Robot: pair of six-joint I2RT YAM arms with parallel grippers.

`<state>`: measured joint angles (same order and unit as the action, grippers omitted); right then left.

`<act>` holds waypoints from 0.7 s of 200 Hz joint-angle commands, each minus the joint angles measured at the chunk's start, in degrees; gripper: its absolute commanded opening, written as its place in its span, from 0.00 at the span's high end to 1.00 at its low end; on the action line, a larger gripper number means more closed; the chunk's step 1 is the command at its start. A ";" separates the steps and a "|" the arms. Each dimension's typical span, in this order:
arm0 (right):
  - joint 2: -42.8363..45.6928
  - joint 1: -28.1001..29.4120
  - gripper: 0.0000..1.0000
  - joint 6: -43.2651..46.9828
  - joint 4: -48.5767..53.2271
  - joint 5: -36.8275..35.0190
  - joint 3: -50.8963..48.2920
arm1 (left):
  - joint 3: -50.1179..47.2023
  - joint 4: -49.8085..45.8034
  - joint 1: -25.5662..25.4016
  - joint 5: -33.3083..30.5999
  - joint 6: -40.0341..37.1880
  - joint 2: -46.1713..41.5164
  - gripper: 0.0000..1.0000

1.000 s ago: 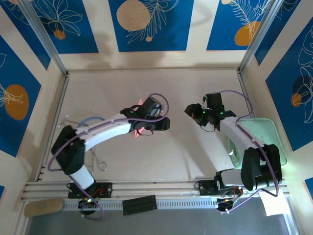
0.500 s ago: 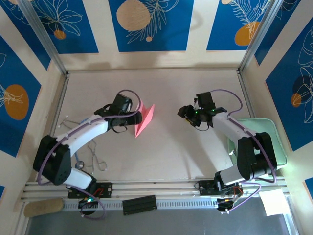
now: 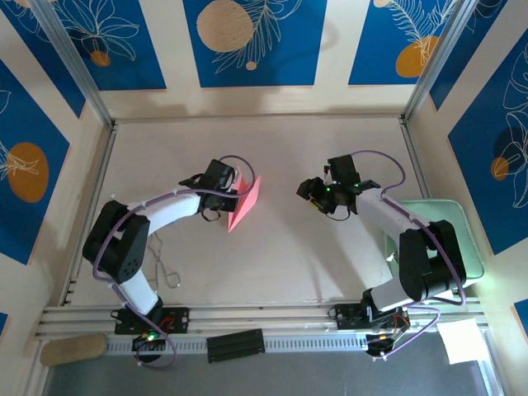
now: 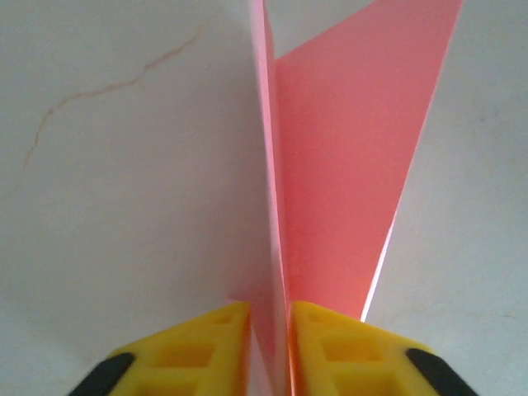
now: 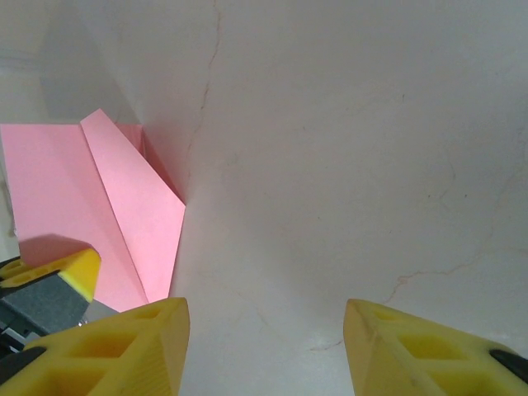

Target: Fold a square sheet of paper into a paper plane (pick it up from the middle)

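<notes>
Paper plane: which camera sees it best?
The top camera: it shows nearly the whole pointed plane. The left wrist camera sees it close but cropped, pinched in the left gripper. The right wrist camera catches one folded part at its edge.

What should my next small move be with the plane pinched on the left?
Probably lift the left fingers slightly to test the hold: they pinch the centre fold of the paper plane, and the right fingers stand open beside it.

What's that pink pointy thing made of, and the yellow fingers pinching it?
The paper plane looks like thin matte pink paper: sharp creases, folded layers. The fingers of the left gripper seem moulded yellow plastic, with hollow pockets; possibly rubbery.
</notes>
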<state>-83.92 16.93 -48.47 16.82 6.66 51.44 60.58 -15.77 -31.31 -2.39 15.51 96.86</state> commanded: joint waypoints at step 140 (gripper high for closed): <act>11.03 -7.83 0.47 -4.98 1.06 -4.84 -6.56 | 13.95 -7.29 -24.51 -37.14 -10.42 9.33 0.92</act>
<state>-75.09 10.17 -51.79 16.88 3.29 46.26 71.79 -20.62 -53.10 -33.17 6.39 102.06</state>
